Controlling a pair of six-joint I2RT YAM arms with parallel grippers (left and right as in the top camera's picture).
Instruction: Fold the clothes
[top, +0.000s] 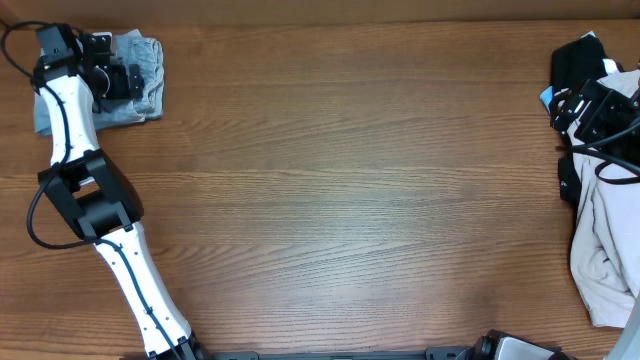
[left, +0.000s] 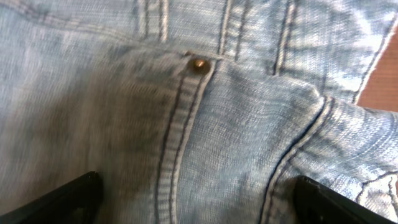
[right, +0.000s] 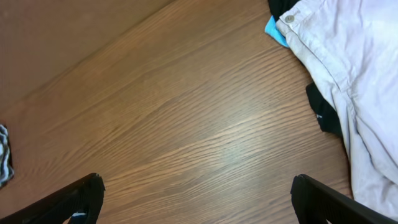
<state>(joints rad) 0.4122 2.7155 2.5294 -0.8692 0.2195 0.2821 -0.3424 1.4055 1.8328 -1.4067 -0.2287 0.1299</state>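
Note:
The clothes, light-blue denim jeans (top: 142, 88), lie as a compact bundle at the table's back left corner. My left gripper (top: 112, 72) hovers directly over them, open. In the left wrist view the jeans (left: 205, 106) fill the frame, with a brass rivet (left: 198, 64) and pocket seams showing, and the gripper (left: 196, 200) has nothing pinched between its fingertips (left: 68, 202). My right gripper (top: 592, 108) stands open at the far right edge. In the right wrist view it (right: 196, 199) is over bare wood.
Beige trousers (top: 605, 240) (right: 351, 81) are heaped at the right edge beside a black garment (top: 580, 58) (right: 323, 115) and a bit of bright blue cloth (right: 275, 30). The wooden table (top: 340, 200) stretches between the arms. An edge of the jeans shows at the left border of the right wrist view.

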